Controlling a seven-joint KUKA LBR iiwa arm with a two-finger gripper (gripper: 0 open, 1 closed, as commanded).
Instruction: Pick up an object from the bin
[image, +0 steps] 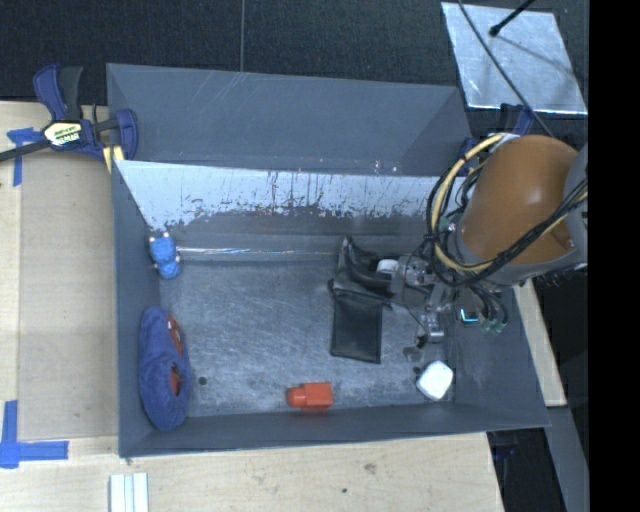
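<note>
Grey metal bin (300, 130), contents counted: one flat black pouch (357, 328), long axis front to back, just beside my tool (425, 328) on the view's left; one white lump (435, 381) just in front of it. Farther off: one red block (310, 396), one blue cloth bundle (163, 370), one small blue toy (165, 255). Tool's opening: I cannot tell.

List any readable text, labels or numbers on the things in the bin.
None readable: no words, numbers or signs show on the black flat thing, the white lump, the orange-red block, the blue cloth toy or the small blue-and-white figure.
</note>
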